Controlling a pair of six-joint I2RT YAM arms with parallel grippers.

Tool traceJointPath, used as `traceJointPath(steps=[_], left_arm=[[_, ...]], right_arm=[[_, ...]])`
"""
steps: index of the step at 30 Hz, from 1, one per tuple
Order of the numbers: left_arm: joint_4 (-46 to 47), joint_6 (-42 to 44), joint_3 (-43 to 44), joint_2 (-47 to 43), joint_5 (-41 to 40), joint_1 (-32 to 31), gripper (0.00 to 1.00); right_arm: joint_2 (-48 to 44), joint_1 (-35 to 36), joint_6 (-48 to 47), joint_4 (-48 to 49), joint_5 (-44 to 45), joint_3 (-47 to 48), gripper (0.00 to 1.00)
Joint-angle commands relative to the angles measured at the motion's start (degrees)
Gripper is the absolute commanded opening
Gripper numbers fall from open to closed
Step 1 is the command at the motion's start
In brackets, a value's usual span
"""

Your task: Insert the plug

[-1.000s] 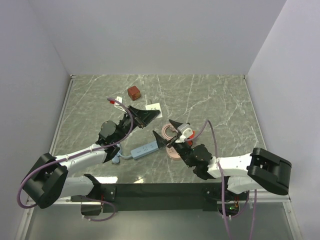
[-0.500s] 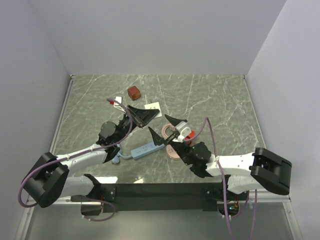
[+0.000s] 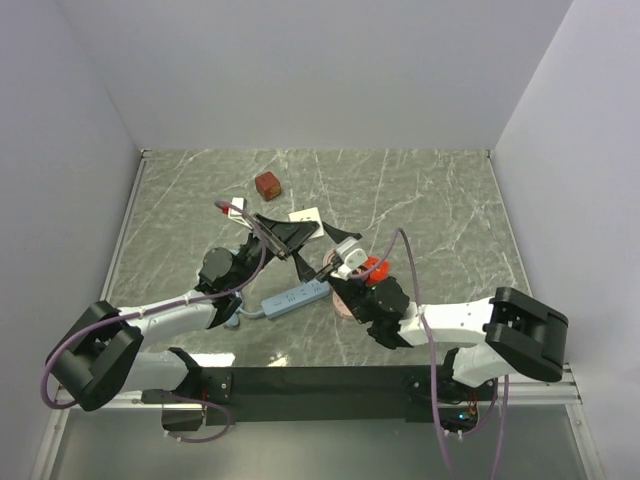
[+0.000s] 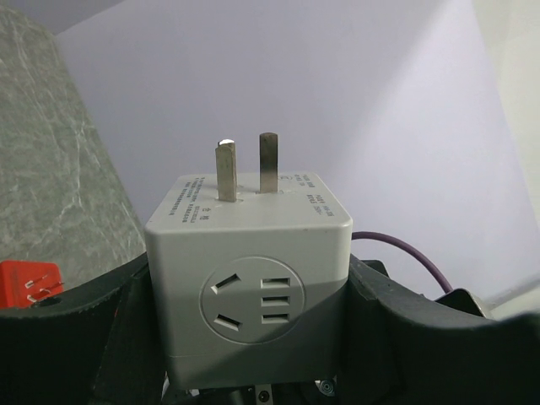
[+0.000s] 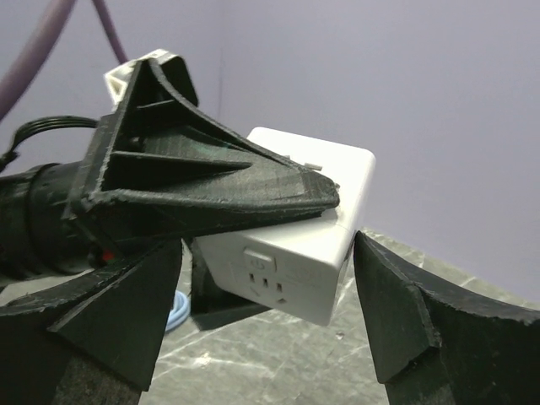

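Note:
A bright red cube lies on the table just right of my right wrist. Its corner with white marks also shows in the left wrist view [image 4: 29, 283]. My left gripper [image 4: 253, 321] is shut on the plug, a white cube adapter [image 4: 249, 278], held above the table with its two metal prongs pointing up. My right gripper [image 5: 266, 291] is open, with its jaws on either side of that white cube [image 5: 295, 240] and a gap left at each side. From above, the two grippers meet at the white cube [image 3: 306, 216].
A light blue power strip [image 3: 296, 297] lies on the marble table between the arms, its cable running left. A darker brownish-red cube [image 3: 267, 185] sits further back. A pink disc [image 3: 345, 305] lies under the right arm. Walls close in the table on three sides.
My right gripper has moved left and up to the white cube held by the left gripper, and its jaws have narrowed around it. The left gripper has shifted slightly right, grip unchanged.

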Motion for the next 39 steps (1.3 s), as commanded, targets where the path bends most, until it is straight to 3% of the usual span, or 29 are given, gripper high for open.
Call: traceJointPath(steps=[1, 8, 11, 12, 15, 18, 19, 22, 25, 33, 36, 37, 39], left_arm=[[7.10, -2.17, -0.69, -1.17, -0.31, -1.03, 0.00], [9.21, -3.58, -2.80, -2.22, -1.19, -1.56, 0.00], [9.65, -3.67, -3.15, -2.75, -1.20, -1.47, 0.00], [9.48, -3.49, -3.06, -3.01, -1.11, -1.56, 0.00], [10.70, -3.58, -3.33, -2.32, -0.58, -1.56, 0.00], [11.67, -3.32, -2.80, -0.91, 0.74, -1.56, 0.10], [12.02, -3.23, -2.54, -0.56, 1.09, -1.56, 0.27], [12.73, -1.21, -2.27, -0.55, 1.80, -1.38, 0.61], [7.21, 2.91, -0.69, -2.83, 1.18, -1.21, 0.99], [-0.71, 10.47, -0.43, -7.50, -3.21, -0.33, 0.99], [-3.97, 13.89, -0.60, -7.15, -5.93, 1.86, 0.99], [-4.23, 14.96, -0.95, -6.97, -6.03, 3.18, 0.99], [-3.19, 17.32, -1.65, -6.19, -3.49, 8.43, 0.99]], right_arm=[[2.50, 0.60, -2.99, 26.80, 1.51, 3.85, 0.87], [5.76, 0.60, -5.09, 26.80, 3.80, 6.76, 0.76], [6.03, 0.51, -5.62, 26.80, 4.50, 7.11, 0.56], [5.94, 0.51, -5.71, 26.88, 4.59, 7.11, 0.37], [5.16, 0.60, -6.07, 26.88, 5.37, 6.76, 0.00], [4.02, 0.34, -6.68, 26.80, 5.99, 6.06, 0.00], [3.66, 0.34, -6.94, 26.71, 6.34, 5.71, 0.00], [1.73, -0.10, -8.79, 26.62, 8.10, 4.22, 0.00], [-1.61, -0.81, -9.05, 26.36, 9.42, 1.14, 0.00], [-11.88, -1.42, -6.51, 17.75, 12.50, -4.84, 0.00], [-20.64, -1.42, -1.69, 2.07, 11.80, -5.03, 0.00], [-23.21, -1.42, 2.24, -10.95, 11.45, -4.58, 0.00], [-30.92, -1.51, 6.13, -21.06, 11.27, -3.88, 0.00]])
